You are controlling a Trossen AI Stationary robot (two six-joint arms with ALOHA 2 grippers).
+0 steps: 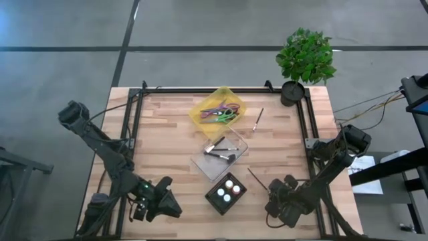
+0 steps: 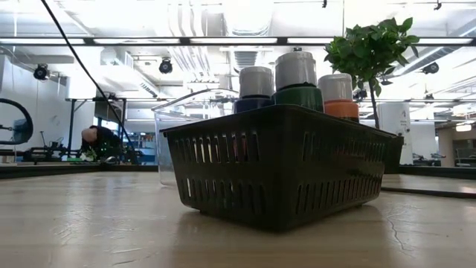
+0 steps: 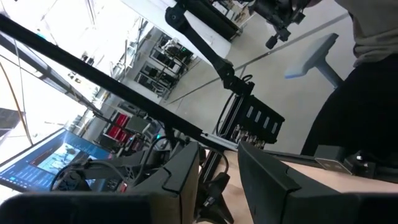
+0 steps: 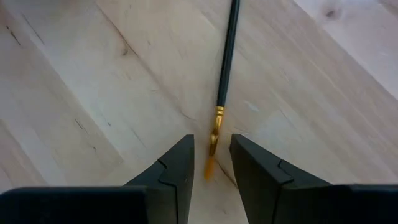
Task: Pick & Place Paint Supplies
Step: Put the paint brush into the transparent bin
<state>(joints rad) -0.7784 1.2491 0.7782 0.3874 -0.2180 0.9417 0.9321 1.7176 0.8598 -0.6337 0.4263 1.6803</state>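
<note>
A black basket [image 1: 212, 201] [image 2: 282, 179] near the table's near edge holds four white-capped paint bottles, among them dark blue [image 2: 255, 93], green [image 2: 297, 85] and orange [image 2: 338, 100]. A clear tray [image 1: 200, 161] holds several brushes [image 1: 221, 148]. One dark-handled brush [image 1: 257, 179] [image 4: 227, 56] lies flat on the wood to the right of the basket. My right gripper [image 1: 273, 191] [image 4: 211, 146] hangs over it, open, with a finger on either side of its gold ferrule and orange bristles [image 4: 213, 134], apart from them. Another brush [image 1: 258, 119] lies farther back. My left gripper [image 1: 160, 201] [image 3: 217, 149] waits open near the near-left corner.
A yellow tray [image 1: 200, 115] with coloured scissors [image 1: 224, 112] sits toward the far edge. A potted plant [image 1: 304, 60] stands at the far-right corner. Black rails [image 1: 304, 127] border the table. Bare wood lies left of the trays.
</note>
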